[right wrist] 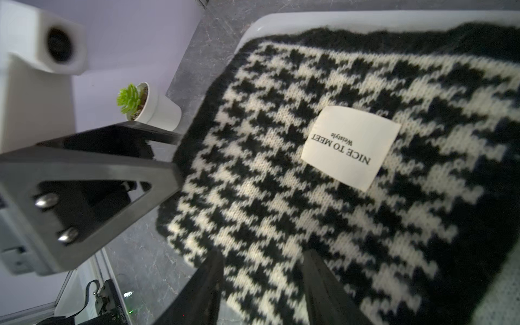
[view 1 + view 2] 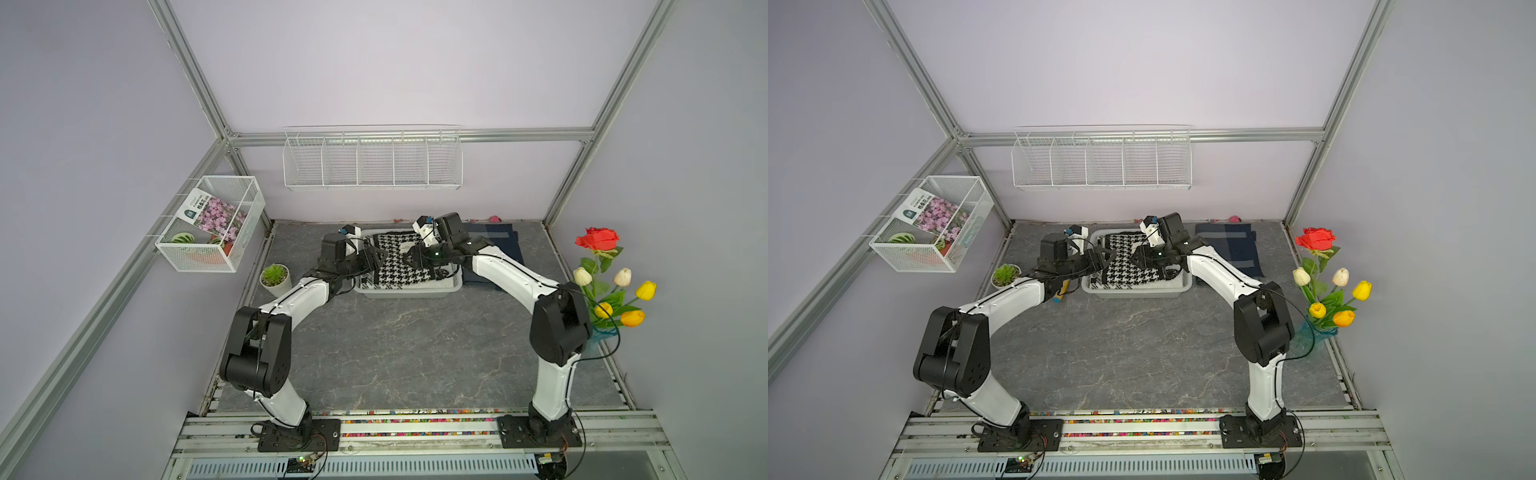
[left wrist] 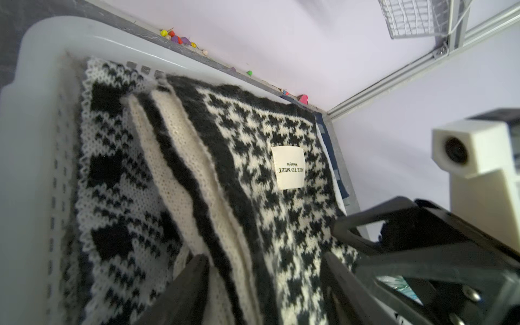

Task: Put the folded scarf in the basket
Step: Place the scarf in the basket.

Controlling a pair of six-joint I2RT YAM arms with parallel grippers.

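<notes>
Two white-and-black robot arms, mine, reach over a grey stone-look counter (image 2: 415,345) to a shallow white plastic basket (image 2: 407,293) at the far middle. The folded scarf (image 2: 395,270), a b/w houndstooth knit, lies inside the basket and fills most of it, as seen in both top views.

My left claw (image 3: 264,256) is above the scarf's left part. Its fingers are spread wide w/ knit lying flat under the gap: released, nothing held. My right claw (image 1: 263,251) is over the scarf's right part, fingers partway apart w/ knit showing between them. It doesn't pinch the fabric, it only hovers.

On top of the scarf is a cream cloth label (image 1: 350,147) in black serif caps: "NICE TO MEET". A smaller italic line runs beside it, too blurred to read for sure.

Just beside the basket on my right lies a folded navy cloth (image 2: 494,249). On my left, near the basket, is a small succulent in a white pot (image 2: 274,279). A white wire-mesh box (image 2: 208,257) on the left wall holds a seed packet (image 2: 212,214) w/ pink flowers; its print is too small to read.
</notes>
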